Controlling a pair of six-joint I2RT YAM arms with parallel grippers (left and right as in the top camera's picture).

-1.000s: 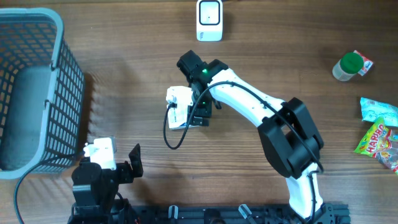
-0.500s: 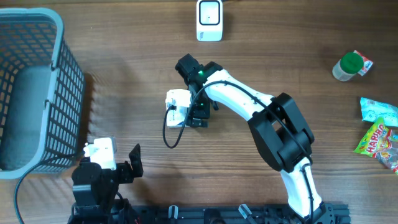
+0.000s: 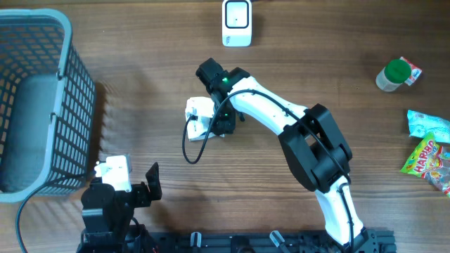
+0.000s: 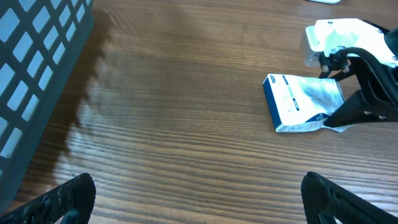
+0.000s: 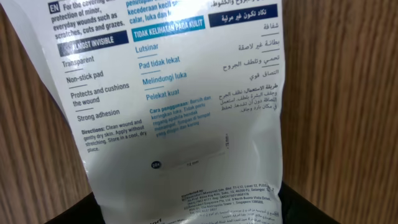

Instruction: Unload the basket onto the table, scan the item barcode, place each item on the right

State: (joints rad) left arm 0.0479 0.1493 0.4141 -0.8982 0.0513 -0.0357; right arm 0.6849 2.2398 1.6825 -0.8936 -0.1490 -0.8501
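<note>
The item is a flat white and blue pack of plasters point(image 4: 301, 102) lying on the wooden table left of centre. It fills the right wrist view as the pack point(image 5: 186, 112), printed side up, with no barcode in sight. My right gripper point(image 3: 214, 126) reaches down over it; seen from the left wrist, the right gripper point(image 4: 328, 96) has its black fingers closed against both side edges of the pack's slightly crumpled end. The white scanner point(image 3: 237, 22) stands at the far edge. My left gripper point(image 3: 144, 190) rests open at the near left, well short of the pack.
A grey plastic basket point(image 3: 63, 42) takes up the left side and shows as the basket point(image 4: 37, 74) close to my left gripper. A green-capped bottle point(image 3: 395, 74) and snack bags point(image 3: 429, 151) lie at the far right. A black cable point(image 3: 190, 147) loops below the pack.
My right gripper has moved slightly down over the pack and its fingers have drawn in onto it. The left arm has stayed still.
</note>
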